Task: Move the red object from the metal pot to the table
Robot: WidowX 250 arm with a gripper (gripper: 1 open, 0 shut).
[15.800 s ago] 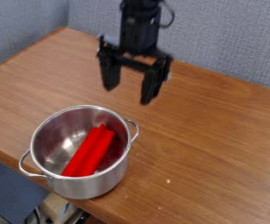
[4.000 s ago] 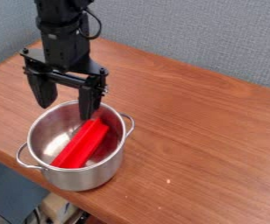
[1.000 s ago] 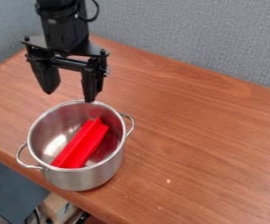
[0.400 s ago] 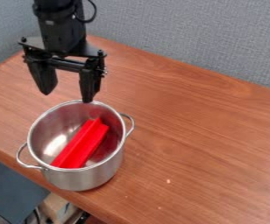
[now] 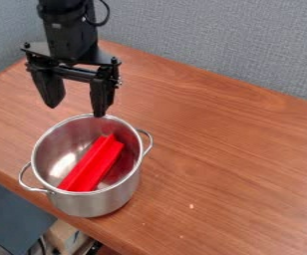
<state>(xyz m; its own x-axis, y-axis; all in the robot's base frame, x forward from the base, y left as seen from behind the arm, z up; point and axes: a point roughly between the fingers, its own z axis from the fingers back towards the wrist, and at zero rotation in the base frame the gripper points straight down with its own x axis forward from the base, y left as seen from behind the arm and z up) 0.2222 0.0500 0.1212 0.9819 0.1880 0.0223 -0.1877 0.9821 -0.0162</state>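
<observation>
The metal pot (image 5: 50, 189) stands near the table's front left edge, shiny, with small side handles. Inside it the red object (image 5: 94, 166) lies slanted, one end leaning up toward the far rim. My gripper (image 5: 73, 102) hangs just above the pot's far rim, pointing straight down. Its two black fingers are spread wide, with nothing between them. It touches neither the block nor the pot. The brown wood-grain table (image 5: 229, 139) stretches away to the right.
A grey wall (image 5: 236, 35) runs behind the table. The table's front edge (image 5: 169, 244) cuts diagonally across the lower part of the view, with dark floor below it on the left. Bare wood lies to the right of the pot.
Over the last second the gripper has stayed in place above the pot's far rim, still open. Earlier it had been lower, reaching at the pot, and has since risen.
</observation>
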